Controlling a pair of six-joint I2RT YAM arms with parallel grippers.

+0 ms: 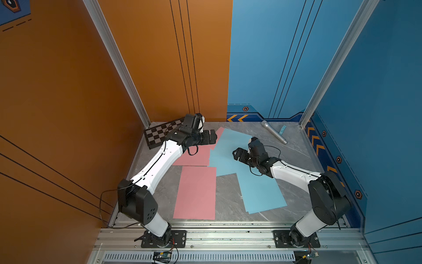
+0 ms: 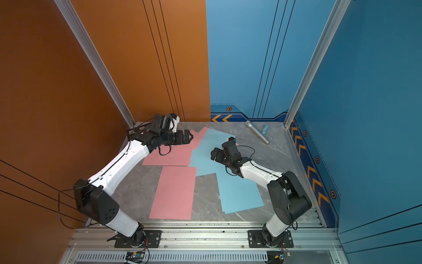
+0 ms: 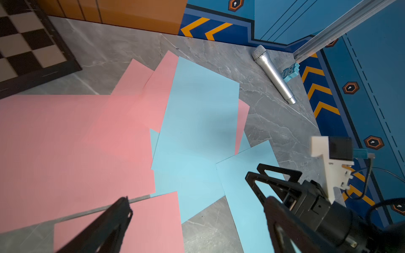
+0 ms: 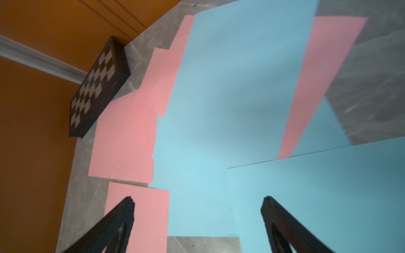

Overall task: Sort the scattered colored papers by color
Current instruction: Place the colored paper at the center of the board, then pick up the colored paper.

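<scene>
Both jaws wide, empty | bare bench between near pink sheet and blue sheet | far pink sheets partly covered

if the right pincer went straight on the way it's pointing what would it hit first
Probably the light blue paper lying just ahead of the open right pincer, though depth is hard to judge.

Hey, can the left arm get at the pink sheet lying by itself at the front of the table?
Probably yes. The pink sheet lies in the open near that arm's base, and the left gripper is open and empty. Lying flat, its edge may be hard to pinch.
</scene>
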